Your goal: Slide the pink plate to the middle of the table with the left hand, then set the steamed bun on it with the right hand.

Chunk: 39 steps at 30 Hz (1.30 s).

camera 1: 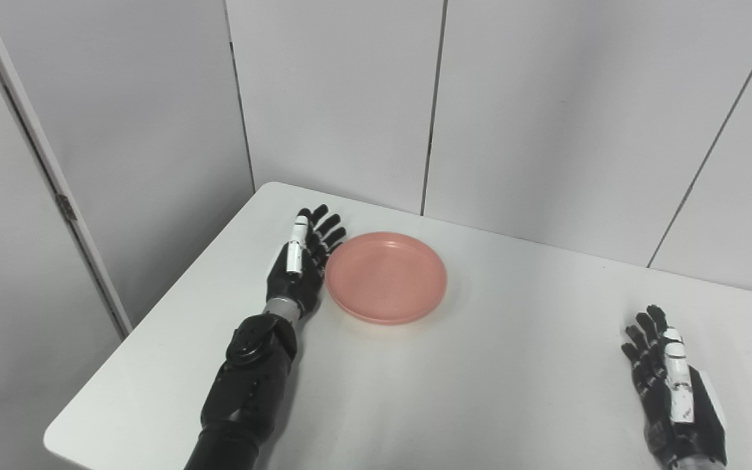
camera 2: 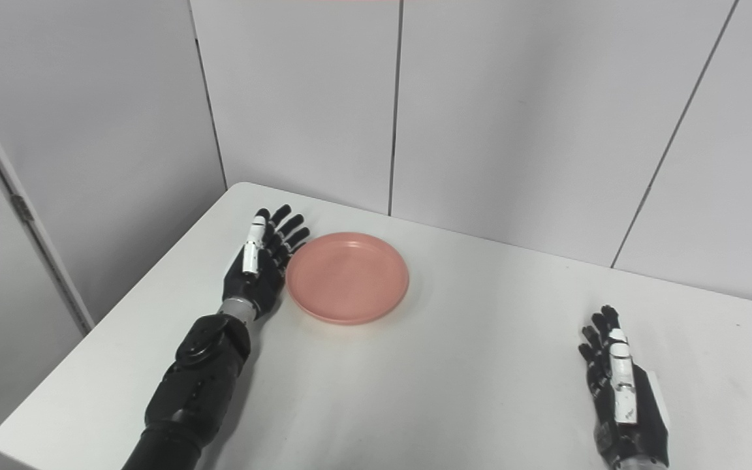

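Sitting at the far left: left hand (camera 1: 301,261) lying edge-on against the white table (camera 1: 480,365), fingers spread apart and straight, pointing away toward the back wall, holding nothing. Palm side facing right, looking like it's touching the left rim of the pink plate (camera 1: 386,277), or at least sitting just beside it, can't quite call contact from here.

Moving right: plate resting flat and upright on the table, in the left-rear part, not yet in the middle. Being round, not really having a long axis or a pointing direction, just opening upward, empty.

Further right: big bare stretch of table, then the right hand (camera 1: 673,385) waiting near the front right corner, well apart from the plate, fingers apart and extended, gripping nothing. Pale patch peeking out along its right edge, just the hand's own white panel.

No steamed bun showing anywhere in either view, honestly, so can't say where it is.

Guessing the step: first one, the slide, just getting set up or barely under way. Next move probably calling for pushing sideways to the right and a bit toward the front with the flat of the left hand, keeping pressure low on the rim so the plate glides instead of tipping or spinning off the fingers. Right hand's turn coming only after that.
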Tool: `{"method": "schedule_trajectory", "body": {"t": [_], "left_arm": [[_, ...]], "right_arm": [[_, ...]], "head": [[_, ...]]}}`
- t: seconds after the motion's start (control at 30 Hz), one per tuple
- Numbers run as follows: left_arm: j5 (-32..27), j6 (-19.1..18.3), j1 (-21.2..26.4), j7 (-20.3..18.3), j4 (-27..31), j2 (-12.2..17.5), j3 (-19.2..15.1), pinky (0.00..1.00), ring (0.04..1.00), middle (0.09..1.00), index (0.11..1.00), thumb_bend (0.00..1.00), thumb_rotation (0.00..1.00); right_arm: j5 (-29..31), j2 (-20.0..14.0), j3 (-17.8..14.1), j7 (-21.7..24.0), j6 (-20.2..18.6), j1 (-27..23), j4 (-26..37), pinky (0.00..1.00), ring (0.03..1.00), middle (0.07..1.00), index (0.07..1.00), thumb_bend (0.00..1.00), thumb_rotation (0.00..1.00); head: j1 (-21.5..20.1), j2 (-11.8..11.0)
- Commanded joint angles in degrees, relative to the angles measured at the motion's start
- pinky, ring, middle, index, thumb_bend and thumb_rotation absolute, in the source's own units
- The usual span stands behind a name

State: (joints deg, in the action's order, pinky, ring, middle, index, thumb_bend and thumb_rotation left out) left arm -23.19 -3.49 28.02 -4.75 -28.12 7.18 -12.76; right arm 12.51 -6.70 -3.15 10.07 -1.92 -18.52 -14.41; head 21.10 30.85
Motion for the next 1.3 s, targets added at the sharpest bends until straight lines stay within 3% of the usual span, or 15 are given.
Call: {"method": "schedule_trajectory", "body": {"t": [0.0,0.17,0.43,0.77,0.93,1.27], "left_arm": [[1.1,-4.3,-2.1,-0.6,-1.3,-1.1,1.5,0.9,0.905,0.915,0.916,0.42,1.0],[1.6,-4.9,-3.0,-2.4,-0.1,-1.8,4.3,0.91,0.908,0.91,0.91,0.42,1.0],[1.5,-10.0,-5.1,-4.7,5.8,-3.3,7.8,0.94,0.925,0.937,0.938,0.39,1.0],[1.5,-12.4,-7.5,-9.1,8.0,-5.0,12.2,0.95,0.94,0.945,0.948,0.38,1.0],[-0.5,-14.6,-8.7,-11.3,8.2,-5.8,12.4,0.95,0.936,0.938,0.943,0.39,1.0],[-0.5,-14.2,-9.5,-13.4,6.6,-5.5,12.4,0.95,0.935,0.942,0.942,0.43,1.0]], "right_arm": [[-0.9,0.6,0.7,-0.7,-3.6,2.0,-1.1,1.0,1.0,1.0,1.0,0.16,1.0],[-1.3,1.2,1.0,-1.3,-3.4,2.3,-0.7,1.0,1.0,1.0,1.0,0.17,1.0],[-2.4,2.1,1.9,-3.0,-4.4,2.7,0.5,1.0,1.0,1.0,1.0,0.17,1.0],[-3.8,2.7,3.0,-3.1,-1.8,2.4,-1.4,1.0,1.0,1.0,1.0,0.19,1.0],[-4.5,3.4,3.3,-3.5,-0.4,2.2,-2.7,1.0,1.0,1.0,1.0,0.2,1.0],[-4.5,3.9,3.5,-3.3,0.8,2.0,-3.7,1.0,1.0,1.0,1.0,0.21,1.0]], "head": [[0.0,0.1],[-2.7,0.4],[-6.4,1.1],[-11.9,1.7],[-14.7,2.0],[-18.1,2.5]]}}
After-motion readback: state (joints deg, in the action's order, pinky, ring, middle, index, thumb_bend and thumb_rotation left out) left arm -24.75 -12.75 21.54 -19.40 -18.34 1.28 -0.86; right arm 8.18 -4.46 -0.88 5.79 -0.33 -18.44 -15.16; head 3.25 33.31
